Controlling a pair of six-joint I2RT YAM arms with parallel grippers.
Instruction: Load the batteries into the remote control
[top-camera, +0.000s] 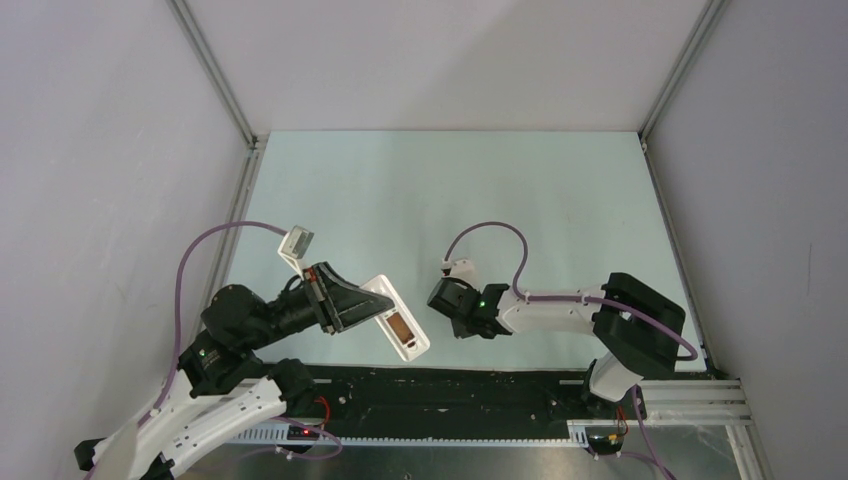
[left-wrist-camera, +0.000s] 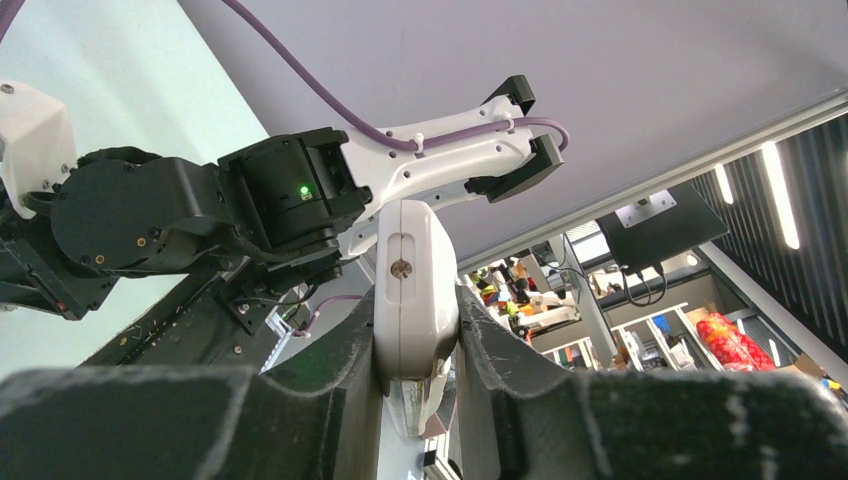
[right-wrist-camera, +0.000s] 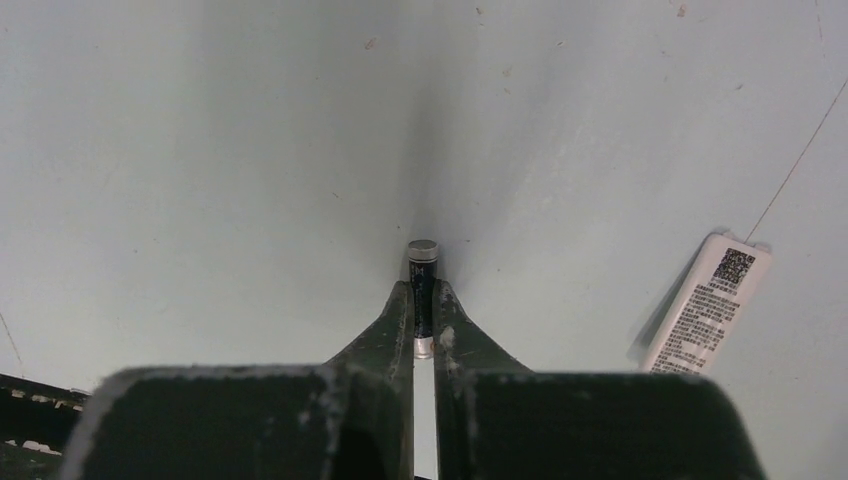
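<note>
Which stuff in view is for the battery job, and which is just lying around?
Job:
- remote control, held by left gripper
- battery, held by right gripper

Lying about:
- white labelled strip on the table, possibly the battery cover

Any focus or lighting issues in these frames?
Top view: even light, no glare. Left wrist: left fingers dark and soft, remote sharp, bright strip lights behind. Right wrist: battery sharp, right fingers blurred, soft shadow on the table ahead of them.
</note>
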